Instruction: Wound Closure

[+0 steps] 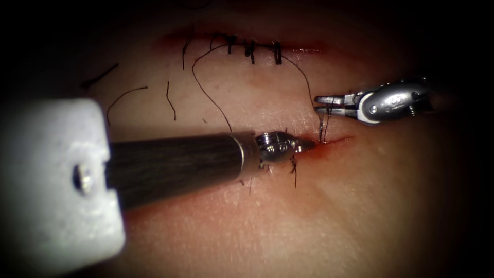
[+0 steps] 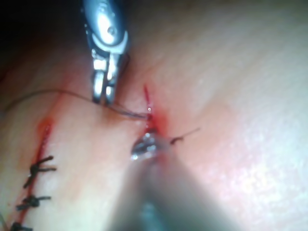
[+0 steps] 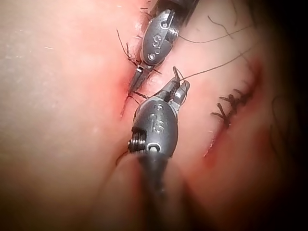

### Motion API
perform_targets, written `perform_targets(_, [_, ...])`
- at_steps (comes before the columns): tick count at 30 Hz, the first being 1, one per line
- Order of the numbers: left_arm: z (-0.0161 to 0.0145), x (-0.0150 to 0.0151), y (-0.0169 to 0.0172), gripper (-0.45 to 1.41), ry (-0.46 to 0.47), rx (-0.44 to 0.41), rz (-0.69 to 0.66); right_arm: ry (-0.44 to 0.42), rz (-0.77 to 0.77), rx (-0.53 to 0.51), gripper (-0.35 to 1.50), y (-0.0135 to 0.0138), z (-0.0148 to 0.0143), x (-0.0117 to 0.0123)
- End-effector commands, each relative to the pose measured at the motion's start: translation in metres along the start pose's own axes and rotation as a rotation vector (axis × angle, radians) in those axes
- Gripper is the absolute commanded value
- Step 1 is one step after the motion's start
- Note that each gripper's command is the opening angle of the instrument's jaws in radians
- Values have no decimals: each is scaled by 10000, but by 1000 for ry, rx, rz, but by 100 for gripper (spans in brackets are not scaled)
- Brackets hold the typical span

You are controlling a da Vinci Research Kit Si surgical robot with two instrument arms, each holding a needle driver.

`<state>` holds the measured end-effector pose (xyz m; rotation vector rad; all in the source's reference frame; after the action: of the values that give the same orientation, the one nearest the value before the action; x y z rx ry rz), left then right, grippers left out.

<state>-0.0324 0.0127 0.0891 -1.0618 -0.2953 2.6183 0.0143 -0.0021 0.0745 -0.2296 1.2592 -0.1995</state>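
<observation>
Endoscope view: cut thread ends [image 1: 126, 98] beside stitched cut [image 1: 249, 47]

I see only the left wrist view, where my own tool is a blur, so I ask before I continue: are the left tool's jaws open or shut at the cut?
Observer: Shut. In the right wrist view the left tool comes to a closed point at the edge of the cut; what it grips I cannot tell.
Operator: Where does the thread at the right tool come from?
Observer: In the endoscope view the thread curves from the stitched cut down to the right tool, whose jaws are open.
Operator: Is anything loose on the tissue?
Observer: Yes, cut ends of thread lie on the tissue, left of the stitched cut.
</observation>
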Motion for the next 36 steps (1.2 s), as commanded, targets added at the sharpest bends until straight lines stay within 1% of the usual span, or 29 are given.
perform_targets(1, [8,-1,2,-36,1,-2,0,3,-5,1,-35,-5,7,-3])
perform_targets(7, [7,-1,1,-36,1,-3,0,0,-30,-2,-35,-7,7,-3])
perform_targets(16, [6,-1,1,-36,1,-3,-1,-25,-101,5,-35,-18,10,-6])
perform_targets(22, [5,-2,1,-35,1,-3,-1,-27,-115,13,-35,-22,11,-2])
perform_targets(27, [3,-3,1,-35,1,-4,-1,-44,-128,64,-35,-26,6,4])
perform_targets(32, [3,-3,1,-35,1,-5,-1,-48,-64,100,-35,-25,5,6])
perform_targets(36, [3,-3,0,-35,1,-5,-1,-36,-37,136,-35,-27,7,6])
